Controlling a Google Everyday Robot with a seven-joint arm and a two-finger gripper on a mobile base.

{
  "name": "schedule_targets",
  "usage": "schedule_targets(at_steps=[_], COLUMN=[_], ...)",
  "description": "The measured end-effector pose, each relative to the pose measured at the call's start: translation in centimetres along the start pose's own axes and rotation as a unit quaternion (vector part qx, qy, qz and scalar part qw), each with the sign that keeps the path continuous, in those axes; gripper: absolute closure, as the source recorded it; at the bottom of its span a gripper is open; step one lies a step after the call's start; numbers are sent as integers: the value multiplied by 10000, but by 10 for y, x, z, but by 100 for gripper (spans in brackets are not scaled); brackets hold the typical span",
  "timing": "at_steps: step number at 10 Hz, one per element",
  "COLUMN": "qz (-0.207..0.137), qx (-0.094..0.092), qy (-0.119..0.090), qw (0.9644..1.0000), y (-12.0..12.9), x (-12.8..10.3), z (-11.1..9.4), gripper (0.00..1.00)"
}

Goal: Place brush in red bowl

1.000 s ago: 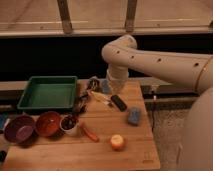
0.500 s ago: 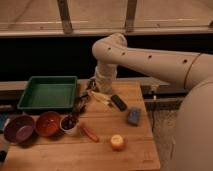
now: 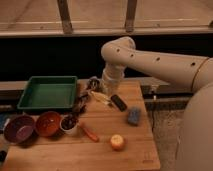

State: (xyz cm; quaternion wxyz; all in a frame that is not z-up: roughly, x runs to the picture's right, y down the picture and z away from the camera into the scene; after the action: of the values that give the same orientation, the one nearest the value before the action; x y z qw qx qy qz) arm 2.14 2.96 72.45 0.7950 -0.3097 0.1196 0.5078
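red bowl (image 3: 48,123) orange-red; purple bowl (image 3: 19,128); green tray (image 3: 47,80); blue sponge (image 3: 134,116); pale hand (image 3: 92,84) to rt of tray.

The single view looks down at a slant from above the near edge of the tabletop (image 3: 55,159), facing the dark wall and railing beyond it. It stands near enough that the whole top fills the lower half of the frame. The arm (image 3: 160,62) enters large from the frame's right side, and the hand (image 3: 93,85) sits at the tabletop's far edge, to the right of the tray (image 3: 47,106).
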Motion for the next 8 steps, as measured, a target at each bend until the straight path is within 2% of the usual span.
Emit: schedule_targets(at_steps=[2, 3, 5, 6, 8], qz=[-138, -267, -550, -588, -547], qx=[-87, -174, -392, -433, -396], qy=[196, 345, 514, 514, 540], qw=[9997, 9989, 9964, 9960, 9963], y=[10, 25, 61, 67, 60], x=[4, 1, -11, -12, -10], z=[21, 40, 66, 68, 67], gripper=[20, 20, 20, 20, 20])
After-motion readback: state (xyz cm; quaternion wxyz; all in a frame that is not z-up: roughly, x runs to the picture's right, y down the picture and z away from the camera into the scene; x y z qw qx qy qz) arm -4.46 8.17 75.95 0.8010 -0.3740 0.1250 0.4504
